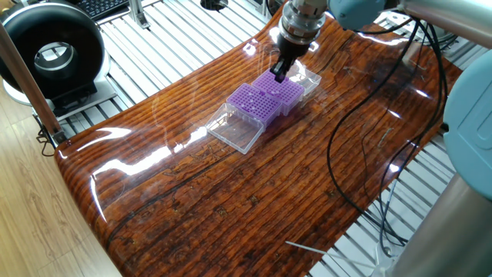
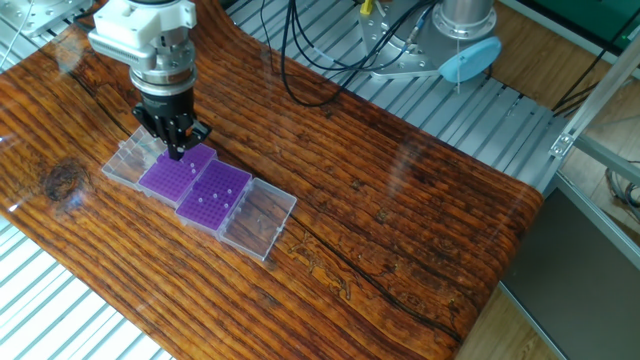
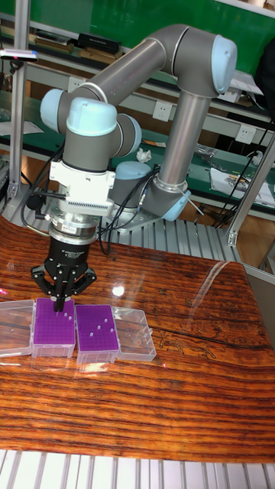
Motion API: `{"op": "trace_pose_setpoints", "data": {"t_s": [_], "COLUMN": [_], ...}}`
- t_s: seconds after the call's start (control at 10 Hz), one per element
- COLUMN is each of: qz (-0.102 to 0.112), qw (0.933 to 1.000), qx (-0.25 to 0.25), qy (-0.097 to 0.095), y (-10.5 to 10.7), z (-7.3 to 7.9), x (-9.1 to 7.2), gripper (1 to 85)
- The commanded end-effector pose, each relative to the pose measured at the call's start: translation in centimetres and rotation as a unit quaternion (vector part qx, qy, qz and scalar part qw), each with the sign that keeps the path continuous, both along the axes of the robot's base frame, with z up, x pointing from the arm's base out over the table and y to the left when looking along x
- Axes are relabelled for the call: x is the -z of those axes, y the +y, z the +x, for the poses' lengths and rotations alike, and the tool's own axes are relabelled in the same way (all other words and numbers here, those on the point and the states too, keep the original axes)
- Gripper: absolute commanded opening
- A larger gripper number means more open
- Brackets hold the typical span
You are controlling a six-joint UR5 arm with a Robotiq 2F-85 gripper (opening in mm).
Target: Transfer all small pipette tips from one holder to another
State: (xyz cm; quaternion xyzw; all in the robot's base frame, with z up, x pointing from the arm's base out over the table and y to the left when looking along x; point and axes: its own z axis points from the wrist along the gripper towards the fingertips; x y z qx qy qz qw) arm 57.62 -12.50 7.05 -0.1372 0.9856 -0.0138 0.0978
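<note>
Two purple holders stand side by side, each in a clear box with its lid folded outward. My gripper [image 2: 178, 150] [image 1: 279, 75] [image 3: 59, 307] hangs just above one holder [image 2: 170, 177] [image 1: 283, 92] [image 3: 52, 332], near its back edge. Its fingers are pinched together, and I cannot see whether a tip is between them. The other holder [image 2: 213, 196] [image 1: 252, 101] [image 3: 95, 334] carries several small white pipette tips [image 3: 89, 331] scattered over its grid. A few white tips [image 3: 68, 315] also stand in the holder under the gripper.
The open clear lids [image 2: 258, 221] [image 2: 125, 160] lie flat on the wooden table [image 2: 400, 240] on both outer sides of the holders. Black cables [image 1: 354, 138] hang over the table on the arm's side. A round black device [image 1: 50, 54] stands beyond the table edge.
</note>
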Motion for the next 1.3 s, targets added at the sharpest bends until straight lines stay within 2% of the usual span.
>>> {"op": "trace_pose_setpoints", "data": {"t_s": [0.0, 0.5, 1.2], "qz": [0.002, 0.014, 0.020], "qw": [1.0000, 0.9999, 0.9997], "qx": [0.002, 0.005, 0.005], "qy": [-0.002, -0.007, -0.014], "y": [-0.45, 0.19, 0.31], "z": [-0.17, 0.13, 0.11], "x": [-0.05, -0.17, 0.19], "gripper": [1.3, 1.3, 1.3]}}
